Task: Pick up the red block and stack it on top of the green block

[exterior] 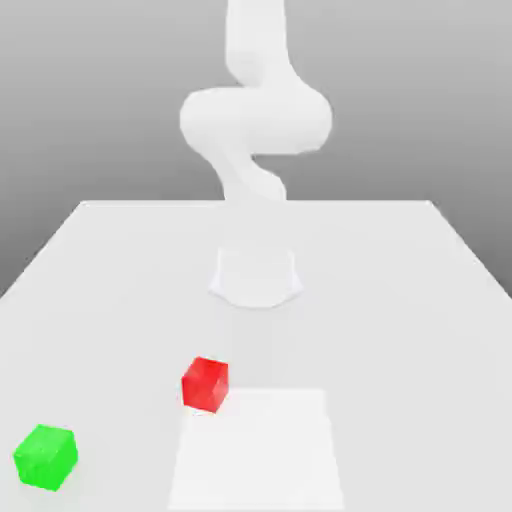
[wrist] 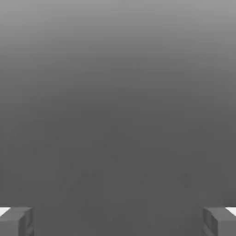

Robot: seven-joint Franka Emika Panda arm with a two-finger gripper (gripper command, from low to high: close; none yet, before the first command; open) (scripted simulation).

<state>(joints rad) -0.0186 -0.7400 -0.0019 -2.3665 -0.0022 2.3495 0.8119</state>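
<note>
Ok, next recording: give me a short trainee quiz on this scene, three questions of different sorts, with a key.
1. True or false: the red cube-shaped block sits on top of the green cube-shaped block.
2. Multiple choice: how does the two-finger gripper stand?
a) closed on the red block
b) open, with nothing between its fingers
c) closed on the green block
3. Fill in: in the exterior view, the block nearer the picture's left edge is the ____ one.

Key: 1 false; 2 b; 3 green
</note>
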